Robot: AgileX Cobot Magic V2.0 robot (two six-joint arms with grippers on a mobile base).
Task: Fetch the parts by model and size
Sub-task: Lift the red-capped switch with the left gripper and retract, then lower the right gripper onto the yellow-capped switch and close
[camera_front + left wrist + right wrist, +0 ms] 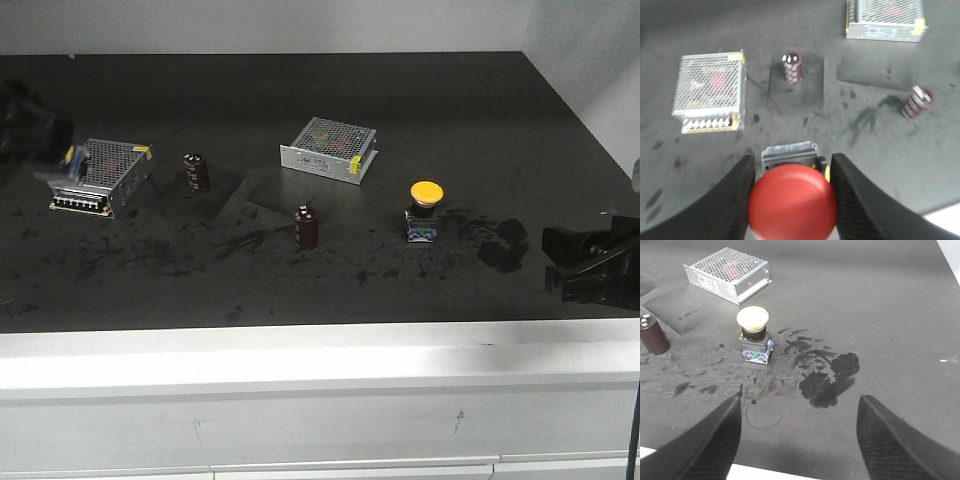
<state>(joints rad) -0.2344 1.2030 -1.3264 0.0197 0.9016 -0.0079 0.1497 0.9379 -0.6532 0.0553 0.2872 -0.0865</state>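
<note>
The red push-button switch (792,202) fills the bottom of the left wrist view, its silver-backed base just beyond the cap. My left gripper (792,160) is shut on it, one dark finger on each side. In the front view that gripper (25,125) is a blurred dark shape at the far left, and the red switch is hidden there. The yellow push-button switch (426,205) stands upright on its blue-marked base right of centre, also seen as the yellow switch (754,327) ahead and left of my right gripper (800,399). My right gripper (590,265) is open with nothing between its fingers.
Two silver mesh-topped boxes sit on the black table, one at the left (103,175) and one at the centre back (328,147). One maroon cylinder stands between them, another in front of the centre box. The white front edge (320,350) runs below.
</note>
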